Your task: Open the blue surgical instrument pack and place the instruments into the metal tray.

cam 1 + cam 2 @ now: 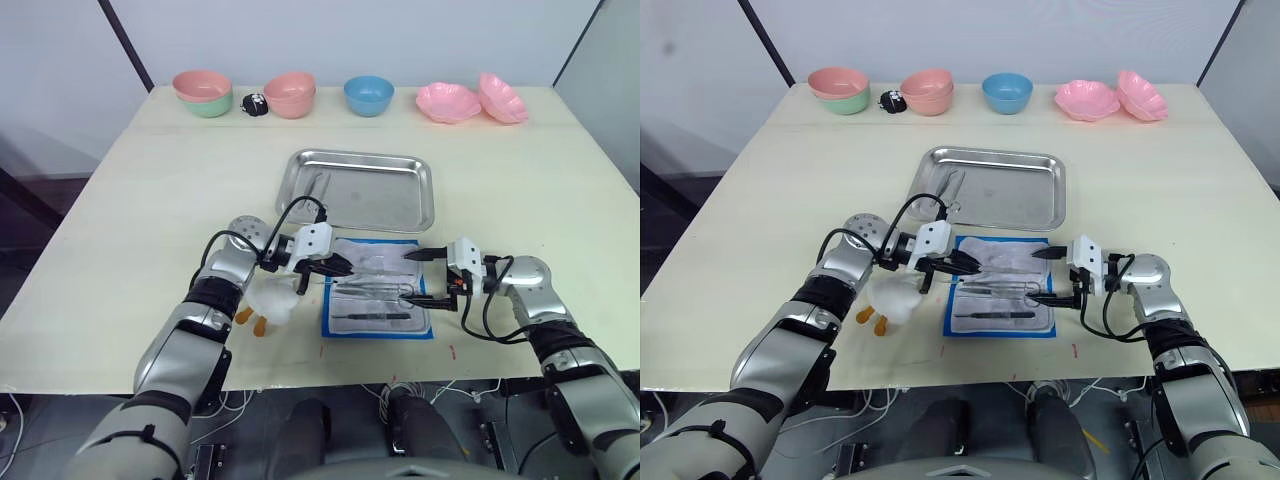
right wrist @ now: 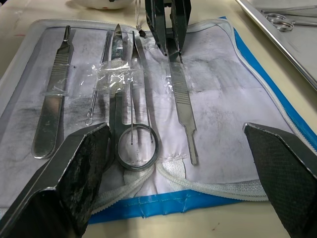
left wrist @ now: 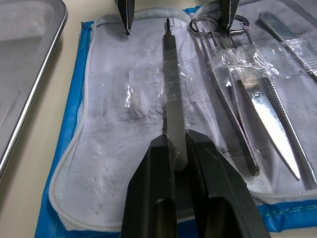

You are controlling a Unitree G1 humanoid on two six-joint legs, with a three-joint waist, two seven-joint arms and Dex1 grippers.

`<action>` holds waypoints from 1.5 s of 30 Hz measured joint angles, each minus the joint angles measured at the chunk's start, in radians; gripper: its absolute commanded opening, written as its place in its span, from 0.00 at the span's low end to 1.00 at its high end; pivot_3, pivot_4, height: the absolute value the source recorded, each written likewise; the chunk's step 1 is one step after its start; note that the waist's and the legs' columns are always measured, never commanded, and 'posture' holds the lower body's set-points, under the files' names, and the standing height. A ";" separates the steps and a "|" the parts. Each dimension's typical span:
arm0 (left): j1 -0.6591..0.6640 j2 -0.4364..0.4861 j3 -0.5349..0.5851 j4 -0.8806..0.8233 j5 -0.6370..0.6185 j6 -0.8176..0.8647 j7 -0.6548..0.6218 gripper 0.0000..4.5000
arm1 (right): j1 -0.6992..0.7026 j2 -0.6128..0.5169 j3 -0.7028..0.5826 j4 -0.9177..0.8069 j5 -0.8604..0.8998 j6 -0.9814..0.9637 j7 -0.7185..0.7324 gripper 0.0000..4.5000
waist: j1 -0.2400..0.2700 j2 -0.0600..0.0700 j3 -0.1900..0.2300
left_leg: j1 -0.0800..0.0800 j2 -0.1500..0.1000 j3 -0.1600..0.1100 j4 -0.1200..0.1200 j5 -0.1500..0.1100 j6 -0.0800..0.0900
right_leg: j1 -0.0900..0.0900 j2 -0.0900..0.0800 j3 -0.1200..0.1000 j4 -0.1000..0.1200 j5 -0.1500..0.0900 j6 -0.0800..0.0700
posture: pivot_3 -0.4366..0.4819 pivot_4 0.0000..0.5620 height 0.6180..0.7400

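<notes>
**Currently: pack open, transfer under way**

Pack (image 1: pixel 378 290) lies unfolded at 6 o'clock of the metal tray (image 1: pixel 357 189), which holds two instruments (image 1: pixel 318 184). Left tool (image 3: pixel 176 157) pinches a flat handle (image 3: pixel 173 99); right tool (image 2: pixel 178 163) spread. Several instruments (image 2: pixel 124 99) remain.

The metal tray (image 1: pixel 425 205) is polished steel, shiny, with a faintly scuffed, dull floor. The instruments (image 2: pixel 132 106) are bright, smooth metal; the flat handle (image 3: pixel 173 114) pinched in the left gripper (image 3: pixel 179 153) has fine crosswise ribbing along its length. A strip of crinkled clear plastic film (image 3: pixel 247 57) lies glossy across the scissors. The blue surgical instrument pack (image 2: pixel 270 96) lies open: a matt white-grey cloth lining, soft and creased, with a woven white edging and a smooth blue border. The right gripper (image 2: pixel 181 168) has black fingers (image 2: pixel 81 166) with a rough, grainy matt face. The table (image 1: pixel 140 200) is matt, pale cream. The far bowls (image 1: pixel 367 95) look like smooth, slightly glossy plastic.
</notes>
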 measured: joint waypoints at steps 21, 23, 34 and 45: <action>-0.013 0.063 -0.019 -0.153 0.040 0.120 -0.043 0.03 | -0.003 0.006 0.000 0.003 0.000 0.000 0.001 1.00 | -0.003 0.000 0.000 | 0.000 0.000 0.000 0.000 0.000 0.000 | 0.000 0.000 0.000 0.000 0.000 0.000 | 0.48 0.27 1.00; -0.018 0.076 -0.023 -0.176 0.046 0.140 -0.049 0.03 | -0.003 0.006 0.000 0.004 0.000 0.000 0.000 1.00 | -0.004 0.000 0.000 | 0.000 0.000 0.000 0.000 0.000 0.000 | 0.000 0.001 0.000 0.000 0.000 0.000 | 0.48 0.27 1.00; -0.006 0.161 -0.033 -0.291 0.043 0.233 -0.071 0.03 | -0.003 0.011 0.000 0.005 0.000 0.000 -0.002 1.00 | -0.006 0.000 0.000 | 0.000 0.001 0.000 0.000 0.000 0.000 | 0.000 0.001 0.000 0.000 0.000 0.000 | 0.48 0.27 1.00; 0.015 0.245 -0.021 -0.347 0.010 0.279 -0.098 0.03 | -0.004 0.012 0.000 0.009 0.000 0.000 -0.002 1.00 | -0.006 0.000 0.000 | 0.000 0.001 -0.001 0.000 0.000 0.000 | 0.000 0.001 0.000 0.000 0.000 0.000 | 0.48 0.27 1.00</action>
